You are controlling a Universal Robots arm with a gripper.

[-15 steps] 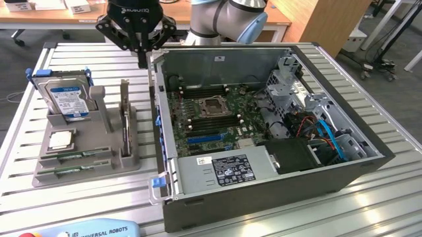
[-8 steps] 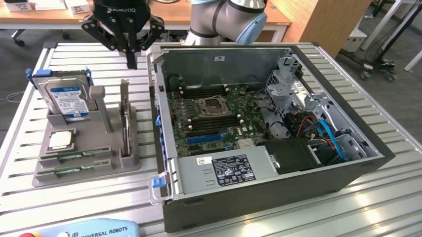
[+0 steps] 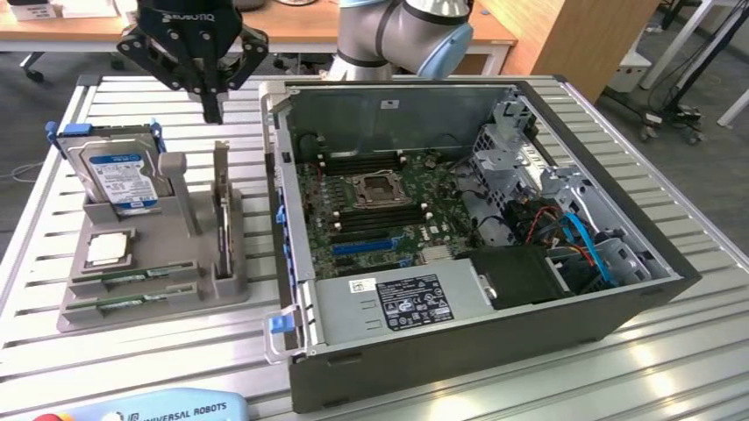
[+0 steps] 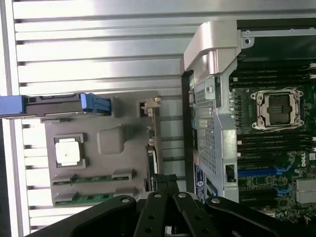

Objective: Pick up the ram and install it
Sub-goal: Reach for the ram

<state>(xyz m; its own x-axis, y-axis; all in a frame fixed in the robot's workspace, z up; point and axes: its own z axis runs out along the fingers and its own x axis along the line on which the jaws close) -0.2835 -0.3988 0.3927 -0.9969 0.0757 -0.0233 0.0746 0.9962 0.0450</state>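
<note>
Our gripper (image 3: 212, 114) is hanging with its fingers closed together high above the right side of the grey holder (image 3: 153, 314), by the upright card (image 3: 117, 180) standing in it. We are seeing one ram stick (image 3: 131, 278) and a second ram stick (image 3: 124, 303) lying side by side in the holder's near slots, just beside the processor chip (image 3: 105, 249), well apart from the gripper and outside the open computer case (image 3: 468, 360).
</note>
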